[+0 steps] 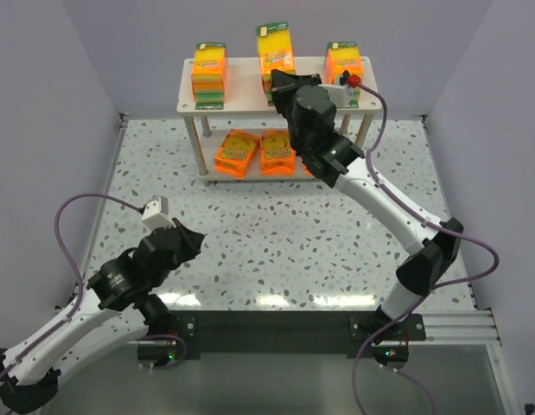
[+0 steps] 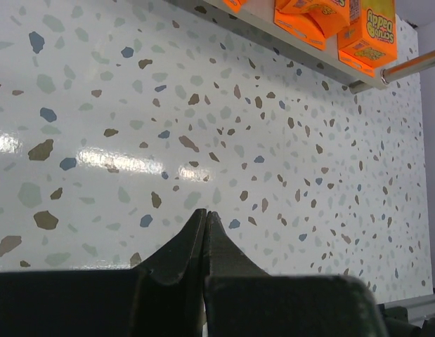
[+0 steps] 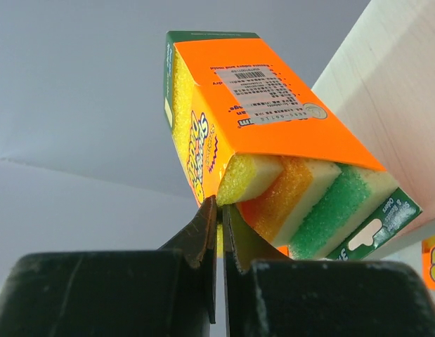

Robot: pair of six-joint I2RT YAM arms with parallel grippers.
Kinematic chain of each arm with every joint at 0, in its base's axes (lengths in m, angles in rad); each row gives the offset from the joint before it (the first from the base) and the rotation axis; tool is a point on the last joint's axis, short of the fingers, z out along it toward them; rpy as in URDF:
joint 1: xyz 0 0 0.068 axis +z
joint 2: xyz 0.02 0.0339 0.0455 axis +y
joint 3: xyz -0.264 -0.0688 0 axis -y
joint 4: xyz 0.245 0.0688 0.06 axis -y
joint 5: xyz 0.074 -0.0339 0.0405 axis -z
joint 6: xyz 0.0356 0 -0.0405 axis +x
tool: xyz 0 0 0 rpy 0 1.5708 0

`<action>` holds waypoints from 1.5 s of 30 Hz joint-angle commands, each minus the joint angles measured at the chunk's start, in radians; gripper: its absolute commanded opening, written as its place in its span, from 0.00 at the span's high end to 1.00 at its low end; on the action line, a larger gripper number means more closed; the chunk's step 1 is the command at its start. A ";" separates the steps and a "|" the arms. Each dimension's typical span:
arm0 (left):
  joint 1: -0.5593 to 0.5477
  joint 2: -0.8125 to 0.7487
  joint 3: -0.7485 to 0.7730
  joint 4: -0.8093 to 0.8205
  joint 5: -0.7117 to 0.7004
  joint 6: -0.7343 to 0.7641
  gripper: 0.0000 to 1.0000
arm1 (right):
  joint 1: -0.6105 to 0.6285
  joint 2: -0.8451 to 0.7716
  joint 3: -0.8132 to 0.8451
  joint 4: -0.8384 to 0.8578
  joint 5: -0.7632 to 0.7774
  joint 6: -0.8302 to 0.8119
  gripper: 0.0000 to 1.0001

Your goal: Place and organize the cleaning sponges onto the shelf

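**Q:** Where is the pack being worked on?

**A:** The middle pack (image 1: 276,52) is held tilted at the upper board of the shelf (image 1: 245,86), at 12 o'clock on the tabletop (image 1: 250,233). A left pack (image 1: 209,73) stands at its 9 o'clock and a right pack (image 1: 344,62) at its 3 o'clock. The lower packs (image 1: 236,151) lie side by side on the board beneath.

**Q:** How will it handle, and where should it be held?

**A:** It is probably light. It is a thin card sleeve over soft foam, so it gives when squeezed. If stood on end, it should tip easily. Grip it across the two narrow card sides at mid-height, not on the exposed foam end. The glossy card may slip.

**Q:** What state are the grippers in?

**A:** The jaws of the right gripper (image 3: 218,210) are drawn to a narrow slit. Its tips are at the pack's lower corner, and the pack's near edge is pinched between them. The jaws of the left gripper (image 2: 205,214) are pressed together and empty, over bare tabletop at 7 o'clock.

**Q:** What cannot be confirmed?

**A:** The right arm covers the 3 o'clock end of the lower board, so a sixth pack cannot be confirmed. The fingers also cut off the middle pack's base in the wrist view.
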 commanded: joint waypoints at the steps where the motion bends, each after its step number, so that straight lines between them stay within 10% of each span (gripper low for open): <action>1: 0.007 -0.019 0.038 -0.040 -0.026 -0.025 1.00 | 0.002 0.037 0.084 0.000 0.176 0.025 1.00; 17: 0.008 -0.089 0.027 -0.104 -0.055 -0.065 1.00 | 0.002 0.149 0.161 -0.084 0.236 0.095 1.00; 25: 0.007 -0.096 0.026 -0.107 -0.061 -0.070 1.00 | -0.009 0.144 0.152 -0.038 0.187 0.074 0.42; 31: 0.008 -0.099 0.023 -0.091 -0.057 -0.068 1.00 | -0.010 0.094 0.106 0.077 0.104 -0.007 0.23; 38: 0.008 -0.047 -0.017 0.127 -0.015 0.108 0.99 | -0.010 -0.244 -0.324 0.249 -0.170 -0.145 0.23; 45: 0.010 0.214 -0.059 0.444 -0.055 0.321 0.62 | -0.009 -0.531 -0.661 0.000 -0.512 -0.308 0.21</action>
